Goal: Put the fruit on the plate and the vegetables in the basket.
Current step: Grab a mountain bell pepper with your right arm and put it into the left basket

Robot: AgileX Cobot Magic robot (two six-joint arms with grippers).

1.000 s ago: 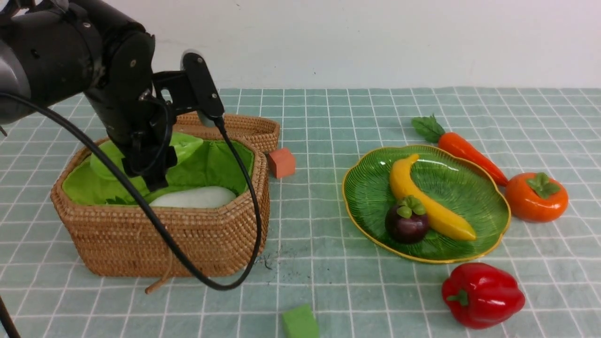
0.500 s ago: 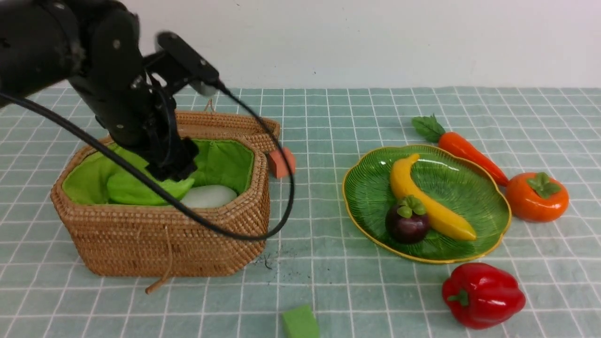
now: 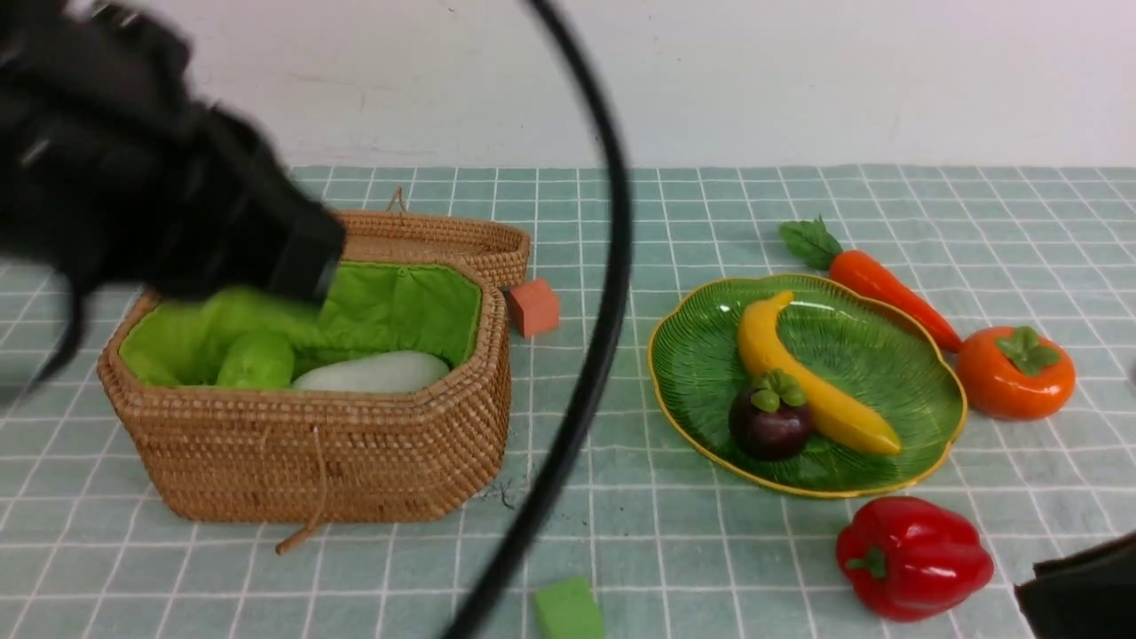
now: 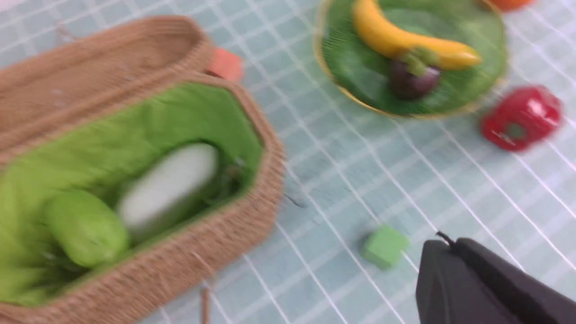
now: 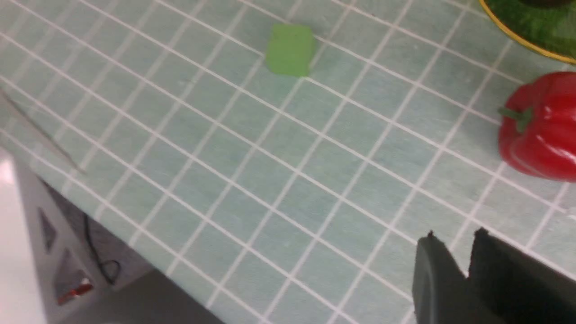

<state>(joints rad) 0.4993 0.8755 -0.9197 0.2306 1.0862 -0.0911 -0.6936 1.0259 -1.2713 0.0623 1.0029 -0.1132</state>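
Left tool (image 4: 450, 256) is pressed together and carries nothing; it hangs above the bench (image 3: 621, 497) in front of the basket (image 3: 311, 444), arm blurred in the front view. Inside the basket's green lining lie the white radish (image 3: 373, 373) and the light-green gourd (image 3: 256, 359), side by side and touching. Plate (image 3: 692, 373) holds the banana (image 3: 799, 373) with the mangosteen (image 3: 769, 424) against it. Persimmon (image 3: 1012, 373) sits on the bench just beside the plate's right rim, and the carrot (image 3: 887, 288) lies along the far rim. Red pepper (image 3: 914, 555) lies on the bench near the plate's front edge. Right tool (image 5: 468, 252) hovers high above the bench near the pepper, tips close with only a narrow notch (whether they fully meet, I cannot tell), nothing between them.
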